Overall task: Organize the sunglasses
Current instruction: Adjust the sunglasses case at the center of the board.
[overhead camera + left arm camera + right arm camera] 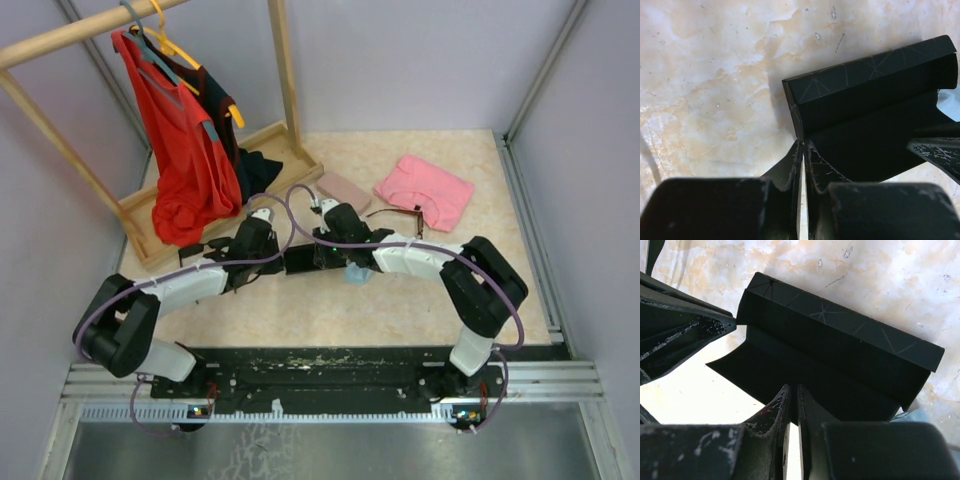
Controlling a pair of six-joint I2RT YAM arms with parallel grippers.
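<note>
A black oblong case lies open on the table between both arms, lid flap spread. My left gripper is shut on the thin edge at the case's left corner. From the other side, my right gripper is shut on the rim of the flap. The sunglasses with the thin reddish-brown frame lie apart, behind the right arm beside the pink cloth. The inside of the case is in shadow.
A pink oblong case and a folded pink cloth lie at the back. A wooden clothes rack with a red garment stands at the back left. A pale blue item lies under the right arm.
</note>
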